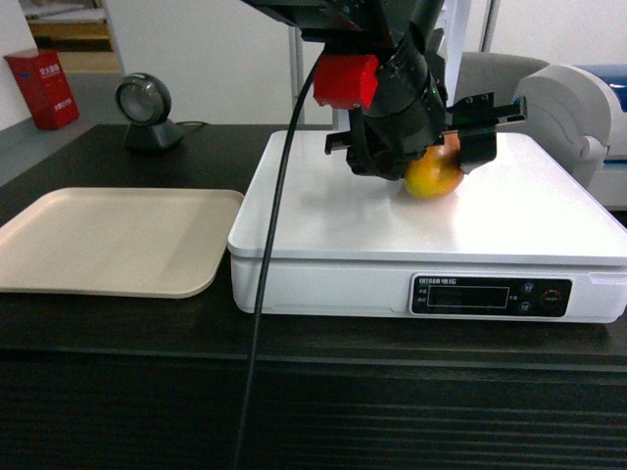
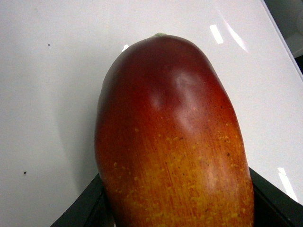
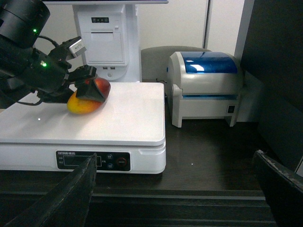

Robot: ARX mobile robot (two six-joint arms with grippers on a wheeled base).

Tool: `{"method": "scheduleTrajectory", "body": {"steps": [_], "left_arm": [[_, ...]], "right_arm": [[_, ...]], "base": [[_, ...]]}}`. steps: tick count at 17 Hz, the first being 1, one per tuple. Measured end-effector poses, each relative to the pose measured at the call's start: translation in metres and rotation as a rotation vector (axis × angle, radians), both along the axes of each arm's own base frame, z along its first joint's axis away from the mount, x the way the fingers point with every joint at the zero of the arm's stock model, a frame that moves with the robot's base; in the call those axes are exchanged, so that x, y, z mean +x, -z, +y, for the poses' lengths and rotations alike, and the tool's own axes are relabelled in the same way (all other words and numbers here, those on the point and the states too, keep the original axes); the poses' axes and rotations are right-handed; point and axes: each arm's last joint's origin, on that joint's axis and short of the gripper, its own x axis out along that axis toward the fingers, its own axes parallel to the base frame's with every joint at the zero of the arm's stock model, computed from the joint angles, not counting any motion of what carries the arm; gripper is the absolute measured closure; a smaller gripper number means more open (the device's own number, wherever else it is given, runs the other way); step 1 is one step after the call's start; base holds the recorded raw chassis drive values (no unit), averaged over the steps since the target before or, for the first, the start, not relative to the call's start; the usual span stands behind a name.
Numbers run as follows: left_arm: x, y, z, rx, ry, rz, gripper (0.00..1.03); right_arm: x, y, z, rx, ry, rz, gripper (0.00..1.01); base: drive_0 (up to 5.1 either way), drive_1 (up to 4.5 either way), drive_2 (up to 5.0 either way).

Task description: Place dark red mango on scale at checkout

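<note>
head view: a beige tray (image 1: 118, 240) lies just left of the scale (image 1: 549, 230) on the dark checkout (image 1: 118, 333), a round scanner (image 1: 145, 110) behind it; a black cable (image 1: 269, 264) crosses the scale's front; the left gripper (image 1: 431, 157) clamps the dark red mango (image 1: 433, 176), resting on the smooth white platform; the right wrist view shows the blue-topped printer (image 3: 206, 87) and the right gripper (image 3: 180, 189), fingers spread with nothing between; left wrist view fills with glossy red-to-orange speckled skin.

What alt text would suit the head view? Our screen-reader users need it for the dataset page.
The left gripper holds a dark red mango on the platform of a white scale on a dark checkout counter. A beige tray lies left of the scale.
</note>
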Motion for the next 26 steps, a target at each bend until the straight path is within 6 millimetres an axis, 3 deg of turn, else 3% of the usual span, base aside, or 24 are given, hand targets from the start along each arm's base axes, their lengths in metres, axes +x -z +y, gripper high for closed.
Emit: {"method": "scheduleTrajectory", "body": {"steps": [3,7,12,17,20,24,26], "left_arm": [[0.001,-0.002,-0.004,0.017,-0.032,0.000,0.42],[-0.002,0.001,-0.009,0.009,-0.024,-0.012,0.05],[-0.014,-0.010,-0.013,0.046,0.018,-0.092,0.05],[-0.034,-0.068,-0.002,0.025,0.076,-0.303,0.05],[-0.052,-0.094,0.029,-0.003,0.112,-0.466,0.05],[-0.069,-0.124,0.117,-0.001,-0.025,-0.638,0.05],[-0.085,-0.124,0.148,0.029,-0.082,-0.657,0.05]], "right_arm": [[0.000,0.000,0.000,0.000,0.000,0.000,0.03],[0.000,0.000,0.000,0.000,0.000,0.000,0.03],[0.000,0.000,0.000,0.000,0.000,0.000,0.03],[0.000,0.000,0.000,0.000,0.000,0.000,0.03],[0.000,0.000,0.000,0.000,0.000,0.000,0.03],[0.000,0.000,0.000,0.000,0.000,0.000,0.03],[0.000,0.000,0.000,0.000,0.000,0.000,0.03]], "base": [[0.0,0.00,0.0],[0.0,0.00,0.0],[0.0,0.00,0.0],[0.0,0.00,0.0],[0.0,0.00,0.0],[0.0,0.00,0.0],[0.0,0.00,0.0]]}}
